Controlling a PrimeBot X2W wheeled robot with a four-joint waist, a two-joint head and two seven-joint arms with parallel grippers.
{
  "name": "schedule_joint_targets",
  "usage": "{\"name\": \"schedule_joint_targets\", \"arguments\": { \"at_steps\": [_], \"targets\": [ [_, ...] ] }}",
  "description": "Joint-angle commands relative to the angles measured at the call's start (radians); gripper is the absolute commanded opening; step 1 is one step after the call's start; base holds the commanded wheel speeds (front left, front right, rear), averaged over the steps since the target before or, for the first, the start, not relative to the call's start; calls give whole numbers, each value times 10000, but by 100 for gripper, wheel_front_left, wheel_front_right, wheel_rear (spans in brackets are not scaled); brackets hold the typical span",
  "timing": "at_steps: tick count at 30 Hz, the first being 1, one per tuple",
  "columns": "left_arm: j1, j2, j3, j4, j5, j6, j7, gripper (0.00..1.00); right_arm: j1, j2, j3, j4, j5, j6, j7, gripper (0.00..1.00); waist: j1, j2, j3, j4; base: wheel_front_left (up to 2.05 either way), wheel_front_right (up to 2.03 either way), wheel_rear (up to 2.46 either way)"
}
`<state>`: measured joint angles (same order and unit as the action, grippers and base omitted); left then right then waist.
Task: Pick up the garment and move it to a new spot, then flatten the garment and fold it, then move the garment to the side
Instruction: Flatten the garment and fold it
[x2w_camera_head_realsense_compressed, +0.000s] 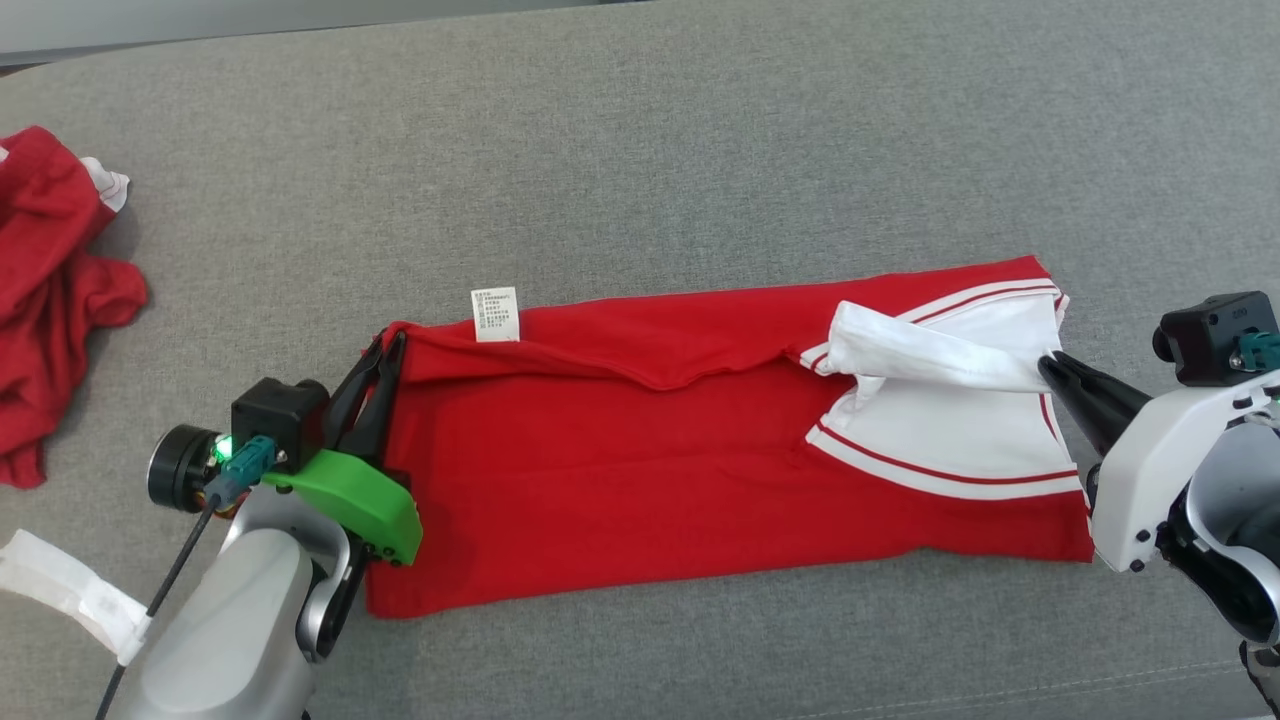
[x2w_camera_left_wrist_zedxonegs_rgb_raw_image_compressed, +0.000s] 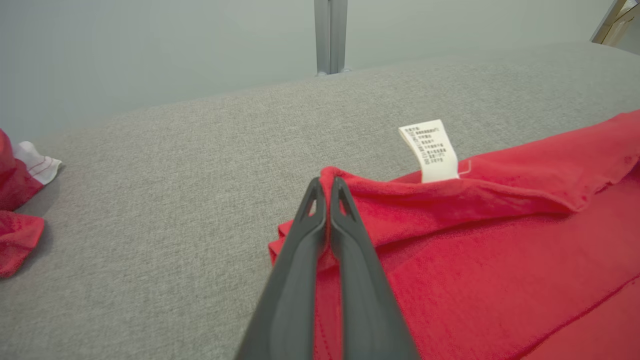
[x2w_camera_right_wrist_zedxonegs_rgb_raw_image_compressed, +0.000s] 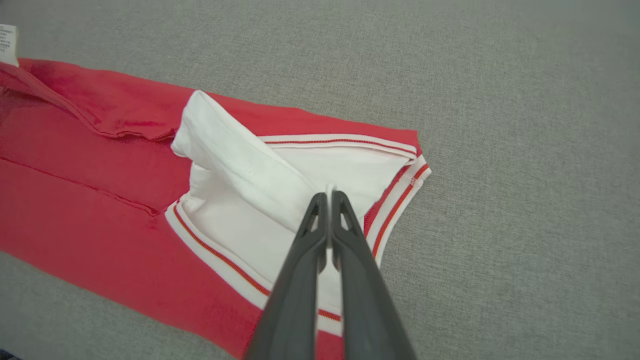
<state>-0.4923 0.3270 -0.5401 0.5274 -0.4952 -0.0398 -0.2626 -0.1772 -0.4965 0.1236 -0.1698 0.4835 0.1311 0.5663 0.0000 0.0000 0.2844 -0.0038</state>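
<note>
The red garment (x2w_camera_head_realsense_compressed: 650, 480) lies flat in the middle of the grey fabric-covered desk (x2w_camera_head_realsense_compressed: 640, 150), partly folded, with its far edge turned over toward the robot. Its long axis goes from left to right in the head view. The end with the white striped part (x2w_camera_head_realsense_compressed: 950, 440) points to the robot's right and the plain red end points to its left. A white care label (x2w_camera_head_realsense_compressed: 495, 314) stands up from the folded far edge near the left end. It carries small dark print in several lines, too small to read. The left tool (x2w_camera_head_realsense_compressed: 390, 345) is closed on the far-left corner of the garment, with red cloth pinched between its fingers (x2w_camera_left_wrist_zedxonegs_rgb_raw_image_compressed: 310, 235). The right tool (x2w_camera_head_realsense_compressed: 1050, 365) is closed on a white flap (x2w_camera_head_realsense_compressed: 930, 350) at the right end. Another crumpled red garment (x2w_camera_head_realsense_compressed: 50, 290) lies well apart, at the far left of the desk.
</note>
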Motion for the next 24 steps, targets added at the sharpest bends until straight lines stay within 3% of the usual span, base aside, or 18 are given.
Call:
{"name": "schedule_joint_targets", "arguments": {
  "at_steps": [1, 7, 8, 9, 10, 15, 24],
  "targets": [
    [289, -39, 179, -10, 91, -2, -23, 0, 175, 46, -30, -38, -81, -7, 38, 0, 0, 0, -88, -89, 0, 0, 0],
    [1022, -375, 1002, -16, 255, 115, -24, 0, 498, 132, 67, 128, -7, -7, 90, 0, 0, 0, -250, -150, 0, 0, 0],
    [1124, -437, 1117, -11, 272, 51, -24, 38, 551, 136, 78, 179, 9, -7, 108, 46, 0, 0, -283, -151, 0, 0, 0],
    [1221, -493, 1178, 24, 297, 16, -24, 74, 603, 149, 48, 266, 10, -7, 157, 100, 0, 0, -321, -143, 0, 0, 0],
    [1313, -564, 1274, 49, 335, -25, -26, 100, 632, 149, 25, 309, -8, -7, 152, 100, 0, 0, -365, -130, 0, 0, 0],
    [1760, -915, 2045, -264, 384, -98, -26, 100, 777, 112, 98, 480, -24, -7, 152, 100, 0, 0, -670, -52, 0, 0, 0],
    [3387, -1618, 3961, -2162, 760, -580, -13, 100, 1313, 392, -454, 641, -58, -7, 97, 100, 0, 0, -1520, 167, 0, 0, 0]
  ]
}}
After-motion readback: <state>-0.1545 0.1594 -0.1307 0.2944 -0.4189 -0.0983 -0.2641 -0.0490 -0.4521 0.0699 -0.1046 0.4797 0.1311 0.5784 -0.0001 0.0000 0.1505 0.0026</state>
